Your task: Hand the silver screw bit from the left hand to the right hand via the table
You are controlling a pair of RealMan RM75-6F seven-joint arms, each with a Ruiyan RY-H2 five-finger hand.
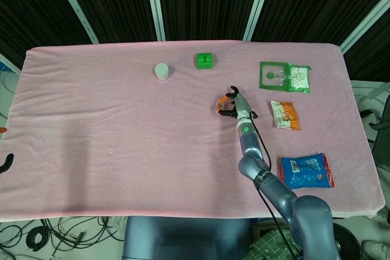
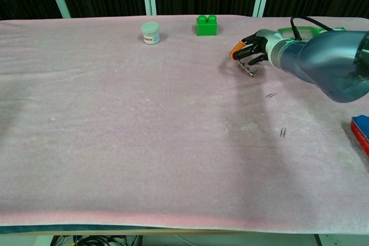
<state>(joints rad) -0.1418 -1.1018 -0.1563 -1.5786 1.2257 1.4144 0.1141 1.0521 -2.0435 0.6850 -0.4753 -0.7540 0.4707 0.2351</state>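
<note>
At the far left edge of the head view, a dark curled tip [image 1: 6,162] shows just off the table, probably part of the left hand; too little shows to say whether it is open or closed. It is parked well clear of the work, which fits a hand that has finished its share.

The pink cloth-covered table [image 1: 109,120] carries a small white jar [image 1: 161,70] at the far side, left of centre, and a green building block [image 1: 205,60] to its right, both well apart from the action and likely only bystanders.

Right of centre, the right hand [image 2: 249,51] reaches in from the near right, fingers curled downward over the silver screw bit [image 2: 248,71]. In the chest view the thin bit sits just under the fingertips [image 2: 252,60], touching or almost touching the cloth. The fingers already hold it. It hangs from the right hand, so the pickup from the table looks to be done already.

Two paper clips [image 2: 270,95] [image 2: 282,133] lie on the cloth nearer the camera, apart from the bit.

Further right lie a green-and-white packet [image 1: 284,77], an orange snack packet [image 1: 284,115] and a blue snack bag [image 1: 306,171], all outside the hand's path.
</note>
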